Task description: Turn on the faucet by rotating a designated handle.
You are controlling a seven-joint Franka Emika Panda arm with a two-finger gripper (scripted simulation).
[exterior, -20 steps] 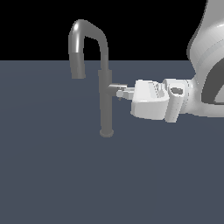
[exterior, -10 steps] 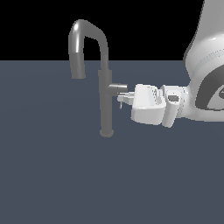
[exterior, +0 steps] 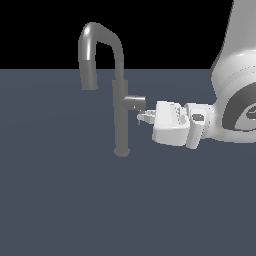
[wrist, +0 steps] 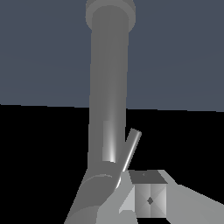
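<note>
So, mid-task: approach is done, the turn itself is not confirmed.

Arm (exterior: 235,95) fills the right edge of the exterior view, wrist reaching toward frame centre. Surface (exterior: 60,200) is the flat dark blue-grey plane across the lower two thirds.

Faucet (exterior: 120,115) stands upright at centre-left of the exterior view, round base on the surface, gooseneck arching to the upper left with the spray head pointing down. In the wrist view the pillar runs along the middle of the frame.

Tool (exterior: 142,118) sits just right of the pillar, at the height of the handle (exterior: 135,103). Fingertips look to be right under the end of the stub, where the thin lever hangs. Wrist view shows the lever rod (wrist: 129,153) slanting right beside one finger pad (wrist: 148,199), touching or nearly so; I can't tell which.

Tool state: can't tell. Only one pad is clearly visible in the wrist view, and in the exterior view the fingers are too small to read as clenched or released.

Status, my read:
- Done: reach and alignment at the lever.
- Unclear: whether the lever is off its rest angle. No water or indicator shown.
- Left: push or swing the lever around the stub axis until the faucet counts as on, then back off.
</note>
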